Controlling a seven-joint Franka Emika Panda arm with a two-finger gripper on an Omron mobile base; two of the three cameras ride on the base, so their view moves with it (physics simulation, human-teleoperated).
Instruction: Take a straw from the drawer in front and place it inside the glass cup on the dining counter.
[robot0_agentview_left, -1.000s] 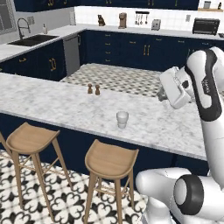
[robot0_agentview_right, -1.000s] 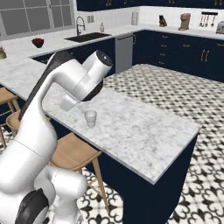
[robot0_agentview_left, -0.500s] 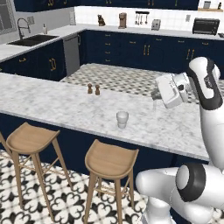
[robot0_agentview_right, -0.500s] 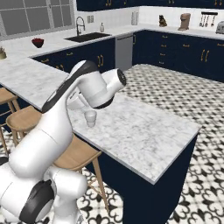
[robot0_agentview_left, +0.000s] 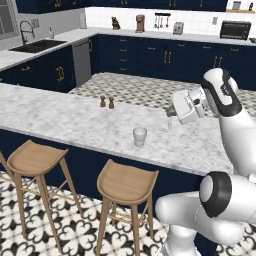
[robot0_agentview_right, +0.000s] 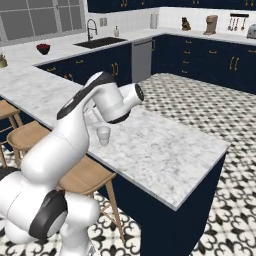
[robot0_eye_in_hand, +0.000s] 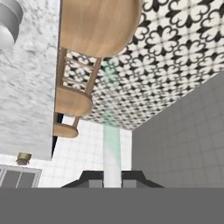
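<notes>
I have the straw (robot0_eye_in_hand: 112, 144) pinched between the jaws, which are closed tight on it. In the hand view its long axis runs straight out from the jaws (robot0_eye_in_hand: 112, 180), a pale greenish-white stick pointing away over the worktop's near edge toward the wooden stools (robot0_eye_in_hand: 98, 24) and the patterned floor (robot0_eye_in_hand: 175, 57). In the left base view I can just make out a thin pale sliver (robot0_agentview_left: 169, 121) hanging beneath the hand (robot0_agentview_left: 172, 111), pointing roughly downward toward the marble.

The glass cup (robot0_agentview_left: 139, 136) stands upright on the dining worktop (robot0_agentview_left: 60, 120), to the left of the jaws and lower, a short way off and not touching the straw. In the hand view it sits at the far upper left corner (robot0_eye_in_hand: 8, 22), well off the straw's line.

Compared with half a second ago, the hand has swung further left over the marble, closing on the cup; the cup itself has not moved.

Two brown shakers (robot0_agentview_left: 107, 102) stand beyond the cup, farther from the jaws. The marble between the jaws and the cup is bare, and the worktop's front edge lies just nearside of the cup.
</notes>
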